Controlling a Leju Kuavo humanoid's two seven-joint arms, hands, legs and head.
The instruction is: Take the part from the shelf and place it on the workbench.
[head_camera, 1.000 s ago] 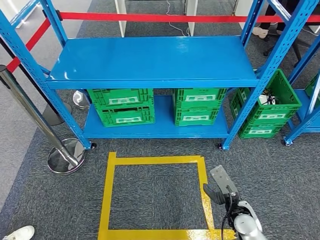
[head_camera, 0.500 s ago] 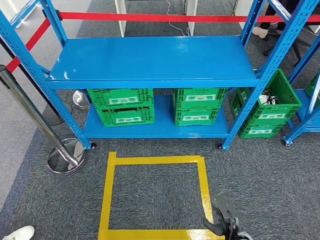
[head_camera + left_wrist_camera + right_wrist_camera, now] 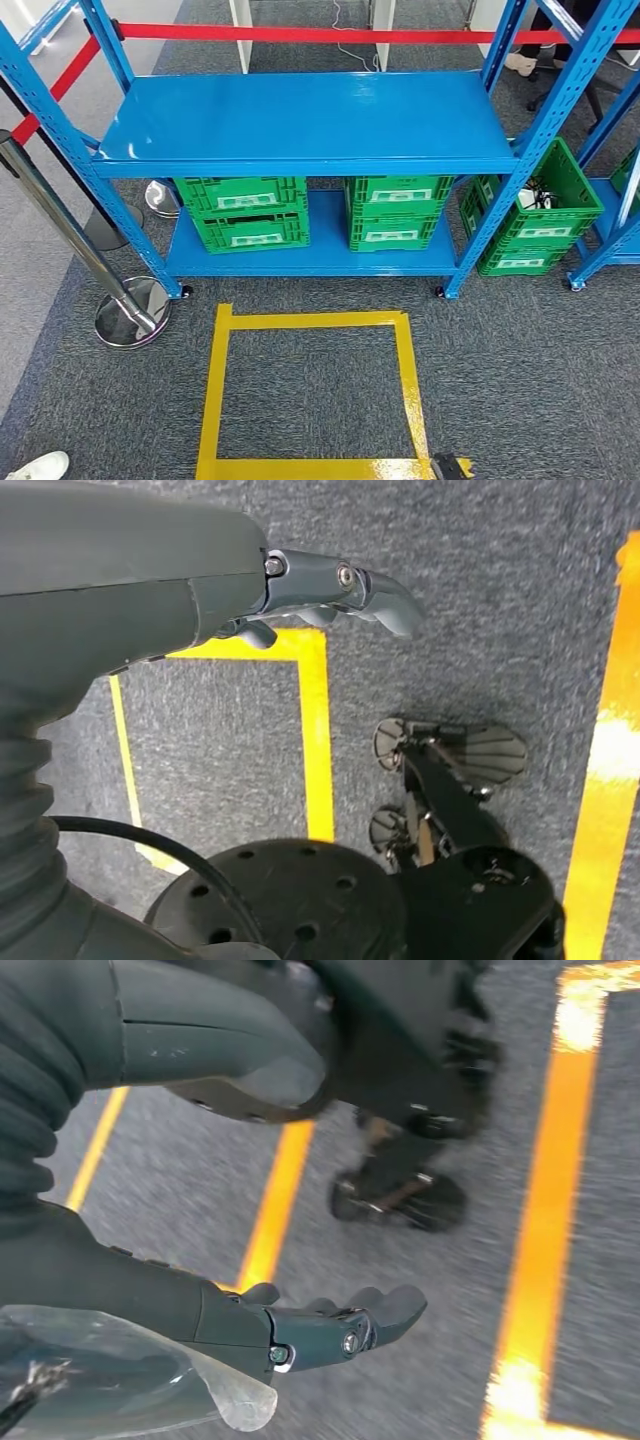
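Since the earlier frames the right hand (image 3: 226,1300) has dropped out toward 6 o'clock of the head view — now just a dark tip shows at the bottom edge, at about 5 o'clock of the yellow tape square (image 3: 313,320). Seen from its wrist, this hand hangs over grey carpet (image 3: 528,370) with its fingers (image 3: 377,1310) stretched out straight, and a clear plastic piece lies along the back of the hand; the fingers hold nothing. The left hand (image 3: 226,590) hangs over the carpet too, fingers (image 3: 377,590) extended and apart, holding nothing. At 12 o'clock stands one blue shelf (image 3: 302,120), its top board bare; under it sit two stacks of green crates (image 3: 241,210) — another stack at 2 o'clock. One chrome post (image 3: 68,235) leans at 9 o'clock
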